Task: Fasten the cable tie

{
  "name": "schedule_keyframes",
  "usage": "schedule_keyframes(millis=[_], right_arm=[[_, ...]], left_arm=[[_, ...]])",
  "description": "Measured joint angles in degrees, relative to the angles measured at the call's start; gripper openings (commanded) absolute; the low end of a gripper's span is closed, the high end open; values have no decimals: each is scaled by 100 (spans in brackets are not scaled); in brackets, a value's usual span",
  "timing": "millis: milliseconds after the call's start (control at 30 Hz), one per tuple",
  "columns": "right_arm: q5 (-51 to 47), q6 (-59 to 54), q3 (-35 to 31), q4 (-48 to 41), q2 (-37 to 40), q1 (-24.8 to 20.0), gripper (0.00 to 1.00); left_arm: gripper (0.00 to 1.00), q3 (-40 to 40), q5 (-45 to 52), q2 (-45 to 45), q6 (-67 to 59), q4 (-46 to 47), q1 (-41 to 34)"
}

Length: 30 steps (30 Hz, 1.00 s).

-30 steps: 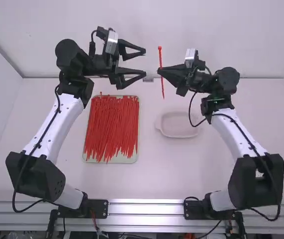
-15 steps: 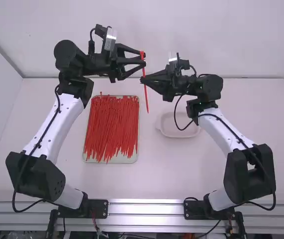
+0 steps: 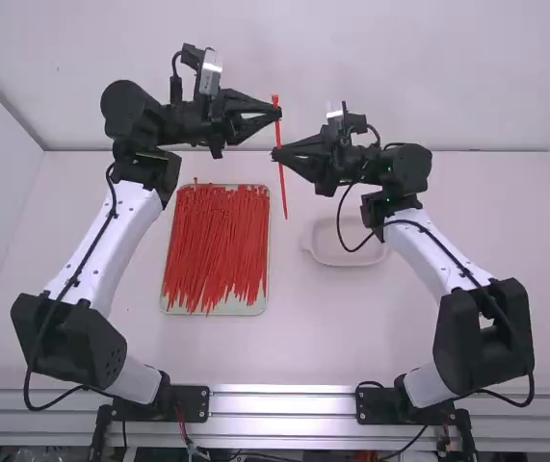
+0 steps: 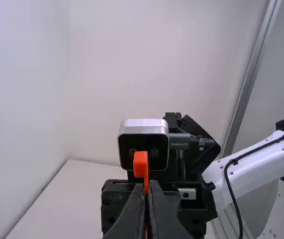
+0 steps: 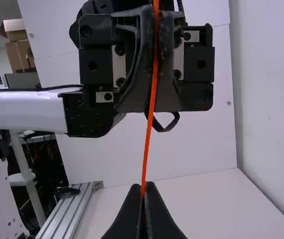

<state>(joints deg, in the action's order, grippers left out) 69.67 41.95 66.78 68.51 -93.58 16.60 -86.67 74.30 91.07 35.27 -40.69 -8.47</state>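
Observation:
A single red cable tie (image 3: 280,173) hangs upright in the air above the table's far middle, its head (image 3: 276,99) on top. My left gripper (image 3: 277,114) is shut on it just below the head. My right gripper (image 3: 275,154) is shut on the strap a little lower, facing the left one. In the left wrist view the closed fingers (image 4: 132,211) pinch the tie (image 4: 141,167), with the right arm's wrist camera (image 4: 143,147) just behind. In the right wrist view the strap (image 5: 149,129) runs from my right gripper (image 5: 142,191) up into the left gripper (image 5: 154,30).
A tray (image 3: 246,308) heaped with dozens of red cable ties (image 3: 215,245) lies on the table under the left arm. A shallow white bowl (image 3: 315,243) sits to its right, below the right arm. A white wall stands behind.
The right gripper carried the tie leftward to the left gripper. The left gripper, open a second ago, has shut on the tie near its head.

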Motion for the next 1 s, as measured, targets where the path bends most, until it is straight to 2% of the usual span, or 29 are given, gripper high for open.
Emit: schedule_keyframes(millis=[67,100,133,167,200,233,300,333,667,800,1000], right_arm=[[2,-9,0,-9,0,0,0],[20,-17,0,-11,0,0,7],[28,-28,0,-11,0,0,9],[68,-79,0,24,0,-7,23],[85,-57,0,79,0,-17,26],[129,-94,0,173,0,-33,35],[210,-39,0,380,0,-90,76],[229,-7,0,435,0,-114,100],[553,680,0,1296,0,-732,98],[675,619,0,1488,0,-715,98],[914,-26,0,1423,0,-426,98]], left_arm=[[2,0,-35,0,17,66,0],[2,0,-85,0,33,144,0],[2,0,-92,0,33,157,0],[2,0,-111,2,33,205,0],[2,-2,-111,2,31,210,2],[2,0,-125,0,33,203,4],[2,-2,-151,0,31,205,26],[2,-2,-157,0,33,208,39],[2,0,-811,0,-234,938,297],[2,-2,-1130,2,-404,1176,313],[2,-2,-1318,227,-466,1207,402]])
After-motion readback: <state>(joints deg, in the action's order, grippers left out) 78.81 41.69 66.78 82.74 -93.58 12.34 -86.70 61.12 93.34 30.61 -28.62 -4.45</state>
